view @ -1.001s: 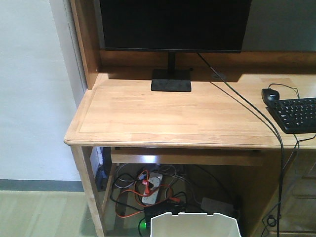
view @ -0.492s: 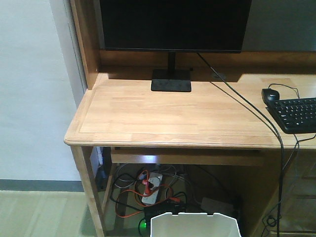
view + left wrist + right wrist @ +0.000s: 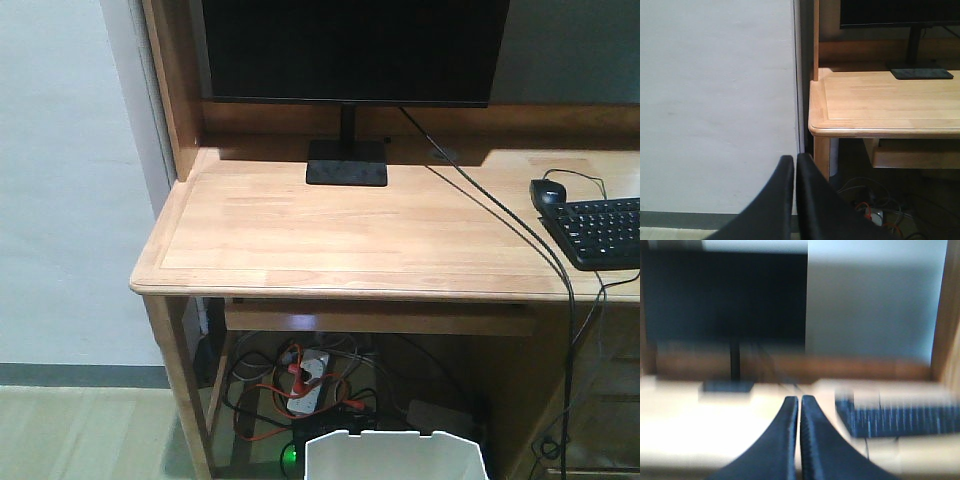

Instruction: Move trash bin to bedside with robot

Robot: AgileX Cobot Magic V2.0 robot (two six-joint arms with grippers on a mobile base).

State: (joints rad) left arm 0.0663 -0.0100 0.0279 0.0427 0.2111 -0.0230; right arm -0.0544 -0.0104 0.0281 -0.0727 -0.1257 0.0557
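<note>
The left gripper point(image 3: 795, 159) holds its two black fingers point(image 3: 780, 195) pressed together and empty in front of a plain white wall point(image 3: 715, 100). To the right stands a light-brown wooden table point(image 3: 880, 100) carrying a flat black monitor base point(image 3: 921, 73). Tangled cables point(image 3: 875, 200) lie beneath.

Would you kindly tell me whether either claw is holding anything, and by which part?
Nothing is held: the left claw and right claw are both shut on empty air, and the trash bin is in neither.
</note>
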